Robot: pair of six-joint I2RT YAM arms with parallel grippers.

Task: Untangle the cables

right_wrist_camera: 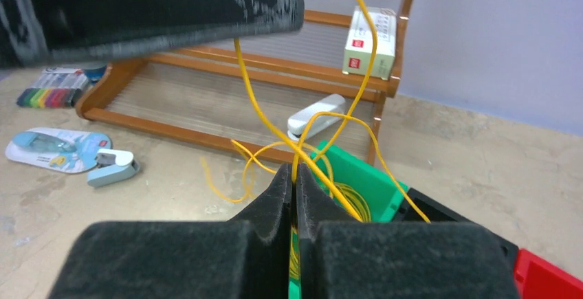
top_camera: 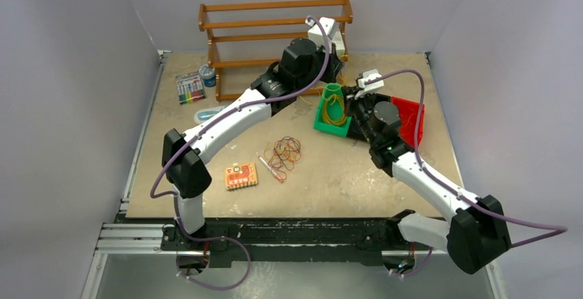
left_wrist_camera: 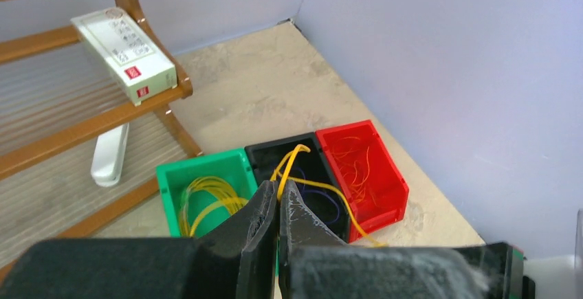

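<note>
A loose tangle of orange-red and dark cables [top_camera: 285, 151] lies on the table's middle. A green bin [top_camera: 322, 112] holds yellow cable loops [left_wrist_camera: 206, 196]. Beside it stand a black bin [left_wrist_camera: 309, 168] with a dark blue strand and a red bin [left_wrist_camera: 381, 175] with orange strands. My left gripper [left_wrist_camera: 278, 190] is shut on a yellow cable [left_wrist_camera: 297, 153] above the black bin. My right gripper [right_wrist_camera: 294, 172] is shut on the same kind of yellow cable [right_wrist_camera: 361, 65] above the green bin [right_wrist_camera: 364, 179]. The strand runs up to the left gripper overhead.
A wooden rack [top_camera: 275, 38] stands at the back with a white box [left_wrist_camera: 124, 55] on it. A marker pack [top_camera: 190, 87], a blue can [top_camera: 207, 75], a pale blue packet [right_wrist_camera: 55, 149] and a small stapler [right_wrist_camera: 113, 167] lie left. An orange card [top_camera: 240, 175] lies near front.
</note>
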